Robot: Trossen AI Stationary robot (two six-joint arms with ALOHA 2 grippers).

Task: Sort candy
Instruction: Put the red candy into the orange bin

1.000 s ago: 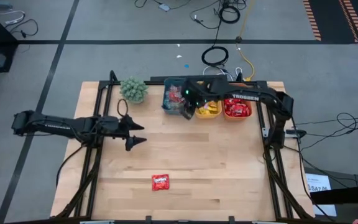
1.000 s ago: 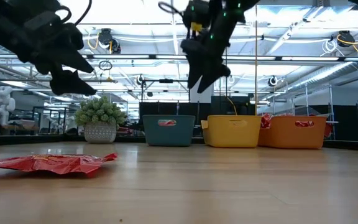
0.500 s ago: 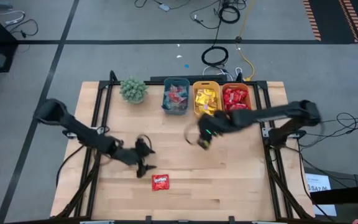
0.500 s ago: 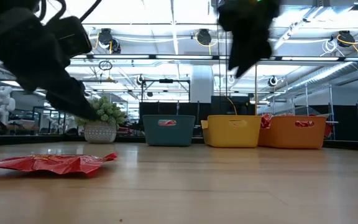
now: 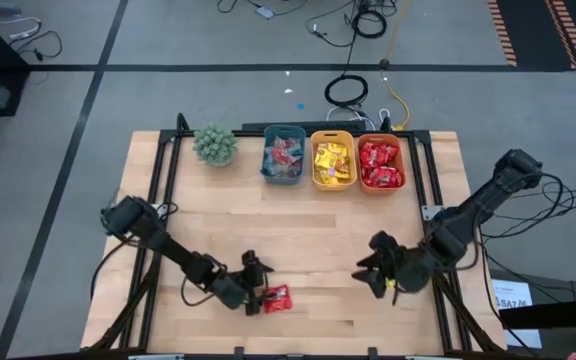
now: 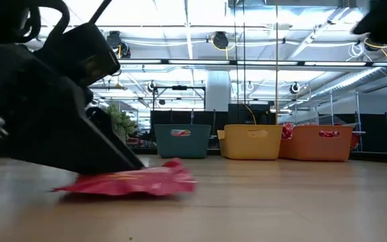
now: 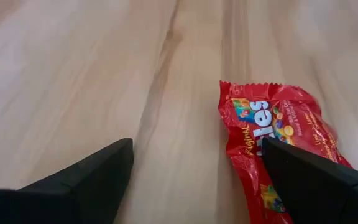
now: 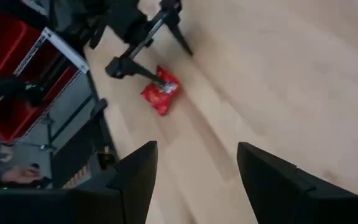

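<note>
Left jaws (image 5: pixel 261 297) wide open, low on worktop (image 5: pixel 318 225), one finger (image 7: pixel 316 180) over red packet (image 5: pixel 277 297) edge, other on bare wood; packet flat, ungripped, near front edge. Right jaws (image 5: pixel 376 273) open, empty, above front right worktop, well apart from packet. Teal (image 5: pixel 283 155), yellow (image 5: pixel 332 162), orange (image 5: pixel 380 164) bins at back hold candy.

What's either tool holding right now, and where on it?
Nothing held. The left tool is open, one finger over the red packet, not clamped. The right tool is open and empty, off to the side.
</note>
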